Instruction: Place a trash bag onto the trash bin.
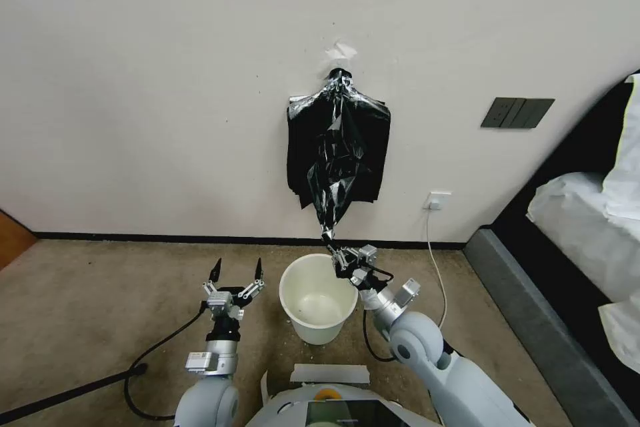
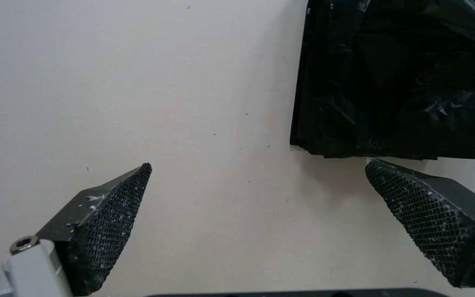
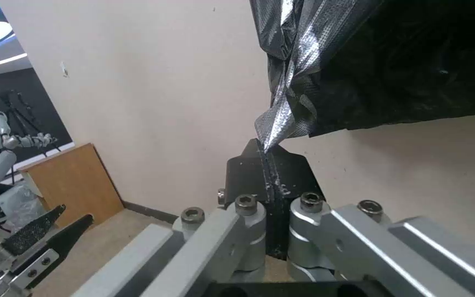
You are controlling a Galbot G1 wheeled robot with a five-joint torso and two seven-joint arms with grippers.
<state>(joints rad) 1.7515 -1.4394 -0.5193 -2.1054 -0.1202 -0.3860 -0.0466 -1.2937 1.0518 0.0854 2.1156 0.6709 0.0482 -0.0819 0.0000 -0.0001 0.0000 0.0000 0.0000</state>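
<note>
A glossy black trash bag hangs stretched from the wall bundle down to my right gripper, which is shut on its lower tip just above the far rim of the trash bin. In the right wrist view the bag's silvery tip runs down into the closed gripper. The cream-white bin stands upright on the carpet, nothing inside. My left gripper is open to the left of the bin, pointing at the wall; its textured fingers stand wide apart with nothing between them.
A flat black bundle of bags hangs on the wall from a hook behind the pulled bag. A white cable drops from a wall socket. A dark bed frame runs along the right. A wooden panel is far left.
</note>
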